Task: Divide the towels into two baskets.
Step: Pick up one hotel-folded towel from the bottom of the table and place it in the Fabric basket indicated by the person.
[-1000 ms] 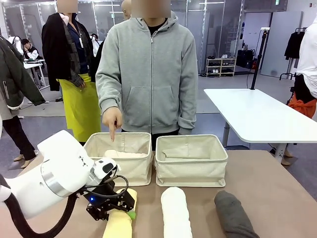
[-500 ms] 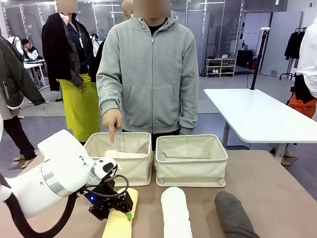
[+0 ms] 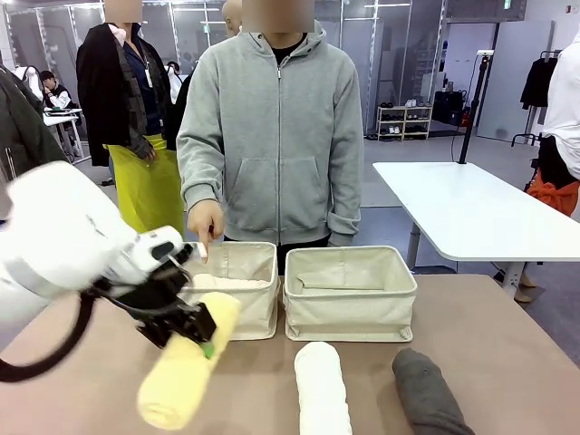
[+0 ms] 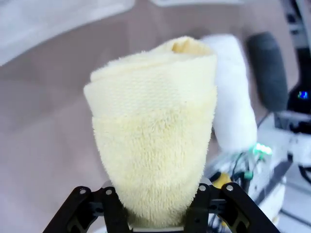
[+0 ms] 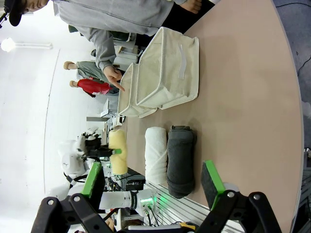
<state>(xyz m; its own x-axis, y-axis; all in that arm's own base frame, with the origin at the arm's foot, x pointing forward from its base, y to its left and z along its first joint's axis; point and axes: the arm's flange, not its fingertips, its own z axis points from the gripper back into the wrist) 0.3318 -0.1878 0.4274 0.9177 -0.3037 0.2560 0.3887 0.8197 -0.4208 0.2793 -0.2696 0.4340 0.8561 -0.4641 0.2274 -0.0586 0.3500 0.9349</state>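
Brown tabletop [image 3: 507,362] runs from my side to a person in a grey hoodie at the far edge, with a busy workshop behind. Two cream baskets stand side by side at the far middle. The left basket [image 3: 245,313] has a pale roll [image 3: 222,282] lying in it, probably the pink towel, though from here it reads almost white. The right basket [image 3: 349,313] looks empty to me. I judge one towel placed and three left to go.

The yellow towel [image 3: 186,376] is clear of the table and tilted, near and left of the left basket. The left gripper [image 3: 207,349] has its jaws squeezed tight on it near the middle. The white towel [image 3: 322,390] and the dark grey towel [image 3: 430,394] lie on the near table in front of the right basket, close to each other and untouched. The right gripper [image 5: 153,180] hangs above the table's near side, jaws spread wide with nothing between them. The person's hand [image 3: 207,222] points down at the left basket.

The right basket's floor is hidden behind its near wall, so I cannot confirm it is empty. The near ends of the white and grey rolls are cut off at the bottom of the front view.
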